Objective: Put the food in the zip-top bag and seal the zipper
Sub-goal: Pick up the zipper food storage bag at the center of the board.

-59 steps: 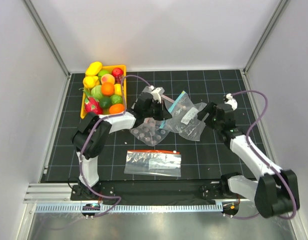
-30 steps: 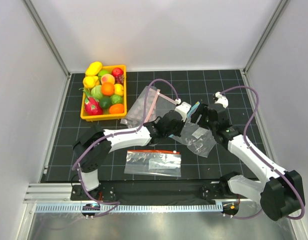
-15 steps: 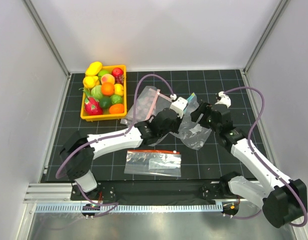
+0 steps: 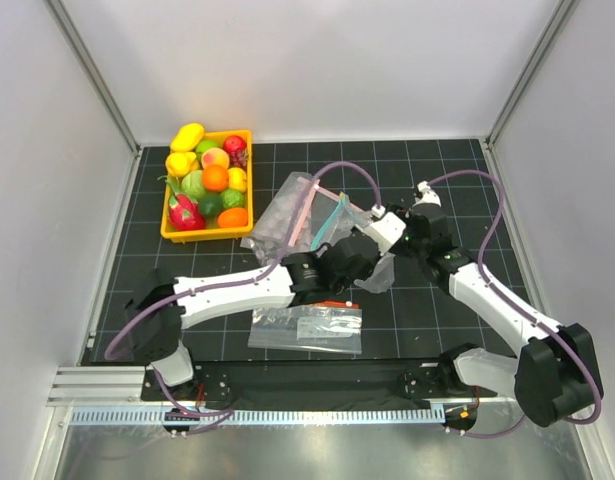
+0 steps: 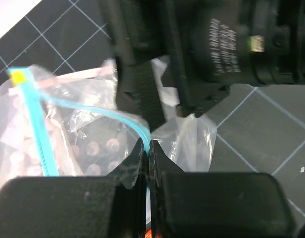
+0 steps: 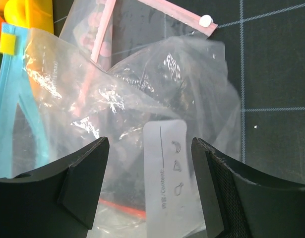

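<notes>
Nearest the arm bases, the flat bag with a red-orange strip (image 4: 305, 327) lies on the gridded surface (image 4: 457, 170), with no hand on it. Just beyond, the left hand (image 5: 146, 148) has its 2 fingers pressed together, pinching 1 lip of the zipper (image 5: 35, 124) where that lip arcs away from the other, so the mouth gapes partway. The zip-top bag (image 6: 142, 99) sits mid-surface, crumpled and overlapping the dotted pink-strip bag (image 4: 282, 210). The zipper's long axis runs roughly near-to-far, tilted. The bag body trails to its right and the mouth faces left. The right hand (image 6: 148, 144) is spread, its 2 fingers either side of the white label (image 6: 164, 163) on the body side; contact cannot be told. Farthest, at far left, the yellow basket (image 4: 197, 236) holds toy fruit (image 4: 215, 178), well apart from the mouth. Judgement: the mouth opens toward the basket. The left arm is nearer the fruit but occupied, while the free right hand must reach across the bag.
</notes>
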Controlling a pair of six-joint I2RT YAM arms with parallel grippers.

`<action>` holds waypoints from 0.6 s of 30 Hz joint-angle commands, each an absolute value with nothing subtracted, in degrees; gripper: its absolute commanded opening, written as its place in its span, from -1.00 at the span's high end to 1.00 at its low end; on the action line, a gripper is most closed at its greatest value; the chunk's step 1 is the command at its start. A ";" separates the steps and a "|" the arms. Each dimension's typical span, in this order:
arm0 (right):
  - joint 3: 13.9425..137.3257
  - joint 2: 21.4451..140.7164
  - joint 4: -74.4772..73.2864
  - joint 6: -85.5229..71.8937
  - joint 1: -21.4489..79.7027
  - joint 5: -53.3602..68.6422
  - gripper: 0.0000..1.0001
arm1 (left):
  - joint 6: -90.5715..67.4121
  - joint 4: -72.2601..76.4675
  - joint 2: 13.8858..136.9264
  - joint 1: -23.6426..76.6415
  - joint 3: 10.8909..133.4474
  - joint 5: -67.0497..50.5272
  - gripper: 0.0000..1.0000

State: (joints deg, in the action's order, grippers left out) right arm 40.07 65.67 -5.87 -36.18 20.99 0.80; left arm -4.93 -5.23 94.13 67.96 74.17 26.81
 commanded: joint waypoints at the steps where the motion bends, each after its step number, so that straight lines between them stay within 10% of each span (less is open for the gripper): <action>1: 40.34 66.35 -1.50 -36.82 20.83 3.86 -0.49 | -1.32 -8.17 97.81 70.31 78.92 31.72 1.00; 18: 38.23 64.87 -1.41 -39.29 15.82 7.30 -0.49 | -2.55 -11.07 104.68 71.02 83.32 33.13 0.99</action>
State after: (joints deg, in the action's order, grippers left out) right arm 38.30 67.48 -2.13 -39.00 15.99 8.05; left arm -2.33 -10.37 103.90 70.98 80.71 32.42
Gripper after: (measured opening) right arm 0.744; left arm 0.019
